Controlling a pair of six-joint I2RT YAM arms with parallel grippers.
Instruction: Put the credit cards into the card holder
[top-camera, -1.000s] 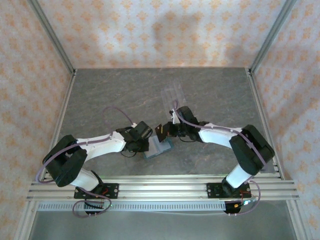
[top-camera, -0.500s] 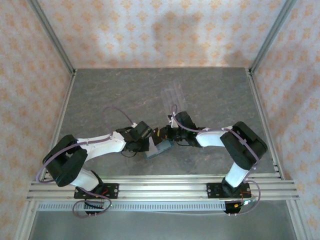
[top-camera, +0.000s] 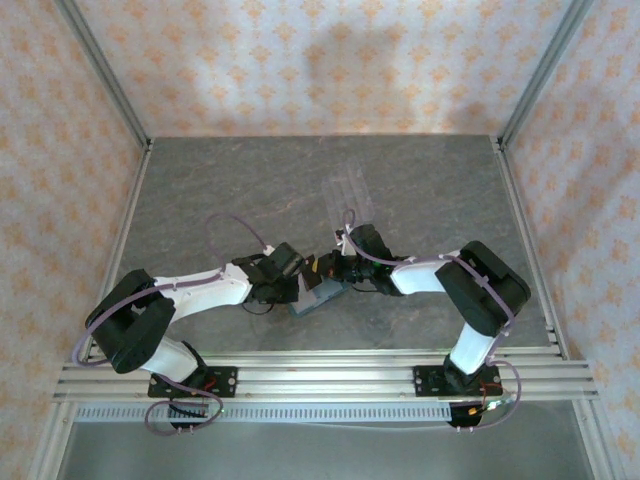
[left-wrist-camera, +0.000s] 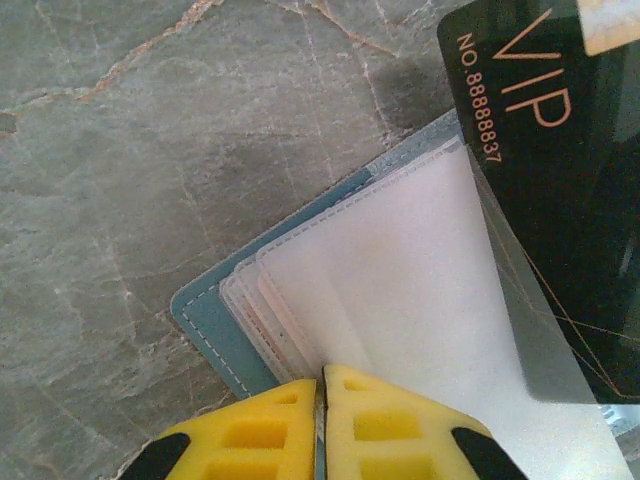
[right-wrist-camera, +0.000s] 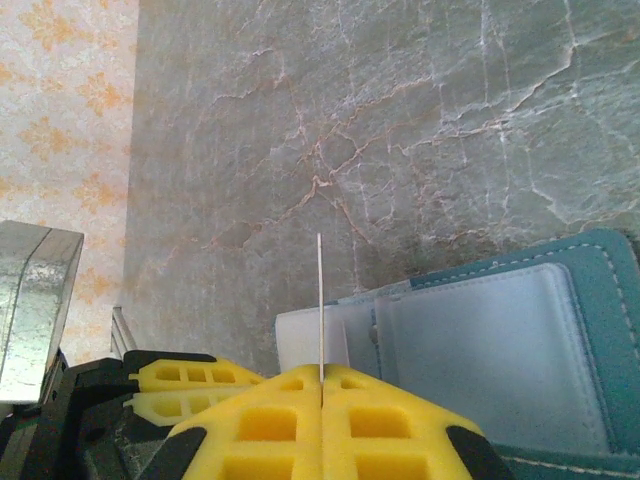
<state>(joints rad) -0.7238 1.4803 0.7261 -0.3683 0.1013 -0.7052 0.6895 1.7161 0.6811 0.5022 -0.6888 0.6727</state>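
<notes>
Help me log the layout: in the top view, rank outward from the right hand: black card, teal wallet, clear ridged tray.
1. Black rectangular card, held in the right hand.
2. Teal folding wallet, just beside it.
3. Clear ridged plastic tray, toward the back.

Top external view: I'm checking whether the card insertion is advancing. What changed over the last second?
The right arm folded in, its elbow shifting left, and the right claw carried the black card slightly down toward the wallet. The left claw stayed clamped on the wallet's sleeves. The wallet and the tray did not move.
</notes>
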